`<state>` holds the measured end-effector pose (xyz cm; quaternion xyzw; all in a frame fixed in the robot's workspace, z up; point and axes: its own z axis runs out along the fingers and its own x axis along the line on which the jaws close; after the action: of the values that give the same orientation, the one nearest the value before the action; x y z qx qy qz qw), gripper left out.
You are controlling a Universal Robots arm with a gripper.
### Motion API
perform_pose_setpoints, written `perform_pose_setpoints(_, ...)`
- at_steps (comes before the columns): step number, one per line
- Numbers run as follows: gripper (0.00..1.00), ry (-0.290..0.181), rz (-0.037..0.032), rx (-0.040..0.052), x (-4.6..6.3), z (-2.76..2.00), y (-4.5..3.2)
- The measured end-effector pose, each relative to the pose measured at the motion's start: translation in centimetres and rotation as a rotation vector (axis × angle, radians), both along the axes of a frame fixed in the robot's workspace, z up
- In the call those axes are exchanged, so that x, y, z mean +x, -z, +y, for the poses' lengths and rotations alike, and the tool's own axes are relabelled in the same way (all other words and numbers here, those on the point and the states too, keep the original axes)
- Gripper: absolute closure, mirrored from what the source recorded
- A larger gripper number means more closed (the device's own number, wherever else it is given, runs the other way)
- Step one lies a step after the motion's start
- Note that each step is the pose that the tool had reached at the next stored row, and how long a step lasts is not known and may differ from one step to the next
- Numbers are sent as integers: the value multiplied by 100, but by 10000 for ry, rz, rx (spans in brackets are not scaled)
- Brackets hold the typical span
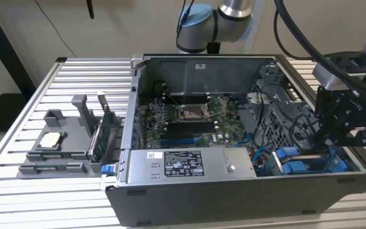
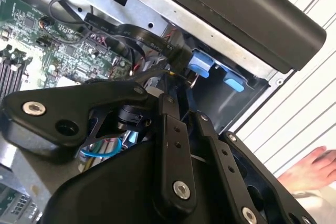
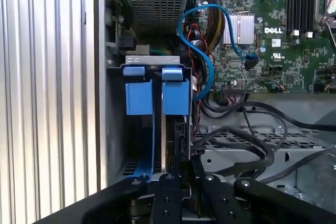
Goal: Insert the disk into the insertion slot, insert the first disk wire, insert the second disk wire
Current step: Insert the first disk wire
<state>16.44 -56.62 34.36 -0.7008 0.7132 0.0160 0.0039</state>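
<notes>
**Jaws:** nearly closed; the tips are masked by the gripper's own links.

**Gripper** [image 3: 182, 165]: lowered into the case's near corner at the exterior view's right. It hangs directly over the connector end of the disk [image 3: 176, 95].

**Disk, location:** standing on edge in the insertion slot [image 3: 167, 145] of the drive cage [image 3: 113, 129]. It is the farther of two carriers; the other blue carrier [image 3: 139, 95] sits just beside it on the near side. The two tabs are level, so it looks seated.

**Hazards (judged):**
- The black wires [image 3: 252, 145] crowd the cage's far side, and the blue cable [image 3: 202, 51] loops just beside the tab. Either could snag on the links.
- A plug offered tilted could jam or bend the connector contacts.
- A push on the carrier could disturb its seating.
- A person's hand [image 2: 315, 167] rests on the slatted table [image 2: 294, 103] near the case.

**Disk, appearance:** bright blue plastic tab and frame. The dark edge with its connector strip faces the gripper, and the labels are hidden.
</notes>
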Motion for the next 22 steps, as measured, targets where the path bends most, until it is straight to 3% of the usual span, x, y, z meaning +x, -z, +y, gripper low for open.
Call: perform_pose_setpoints(22,81,191,1,1,8,0,124)
